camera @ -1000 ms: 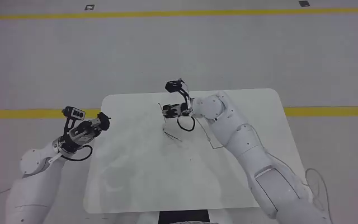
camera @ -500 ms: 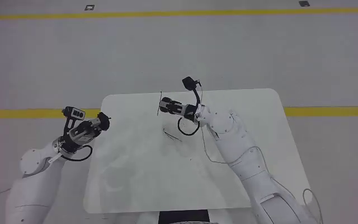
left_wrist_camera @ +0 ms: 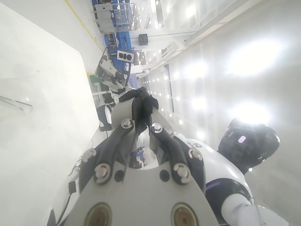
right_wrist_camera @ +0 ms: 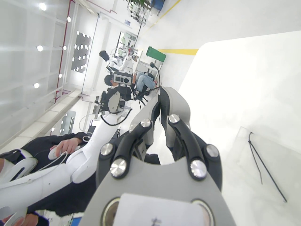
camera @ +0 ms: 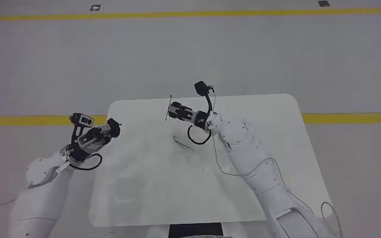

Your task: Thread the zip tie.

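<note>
Right hand (camera: pixel 171 109) slightly leftward now, tight (fully closed) around zip tie (camera: pixel 170 101) midway.

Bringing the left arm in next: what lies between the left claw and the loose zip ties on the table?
Nothing: in the top view, only bare white table lies between the left claw and the loose zip ties.

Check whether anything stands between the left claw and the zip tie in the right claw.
Nothing visible does: only table surface separates the left claw from the zip tie pinched in the right claw. The spare ties lie clear of that line.
</note>
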Robot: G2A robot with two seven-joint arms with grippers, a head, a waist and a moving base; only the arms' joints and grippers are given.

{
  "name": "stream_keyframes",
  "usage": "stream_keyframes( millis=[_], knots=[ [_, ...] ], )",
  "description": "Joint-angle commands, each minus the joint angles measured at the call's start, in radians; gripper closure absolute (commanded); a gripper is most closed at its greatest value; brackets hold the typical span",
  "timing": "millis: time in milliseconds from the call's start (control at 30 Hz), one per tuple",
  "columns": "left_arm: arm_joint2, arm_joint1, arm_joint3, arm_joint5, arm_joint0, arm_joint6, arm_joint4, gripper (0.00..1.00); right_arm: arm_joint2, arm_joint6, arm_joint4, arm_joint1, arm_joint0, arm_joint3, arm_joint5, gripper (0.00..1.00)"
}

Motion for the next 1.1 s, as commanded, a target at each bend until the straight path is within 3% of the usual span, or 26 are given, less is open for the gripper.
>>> stream_keyframes(
  millis=[0, 133, 300, 433, 767, 1067],
  knots=[
    [0.011, -0.009, -0.014, 0.000, 0.004, 0.041, 0.032, 1.00, -0.021, -0.110, -0.016, -0.006, -0.009, -0.024, 0.015, 1.00],
    [0.030, -0.037, -0.039, 0.000, 0.004, 0.125, 0.115, 1.00, -0.072, -0.249, -0.060, -0.017, -0.029, -0.070, 0.041, 1.00],
    [0.039, -0.073, -0.057, 0.000, -0.002, 0.211, 0.191, 1.00, -0.102, -0.315, -0.087, -0.022, -0.046, -0.099, 0.045, 1.00],
    [0.040, -0.103, -0.063, 0.000, -0.007, 0.260, 0.235, 1.00, -0.136, -0.352, -0.133, -0.023, -0.064, -0.111, -0.003, 1.00],
    [0.039, -0.105, -0.065, 0.000, -0.008, 0.262, 0.240, 1.00, -0.137, -0.355, -0.140, -0.023, -0.065, -0.111, -0.008, 1.00],
    [0.097, -0.124, -0.092, 0.000, -0.005, 0.381, 0.264, 1.00, -0.182, -0.465, -0.304, -0.020, -0.086, -0.142, -0.069, 1.00]
  ],
)
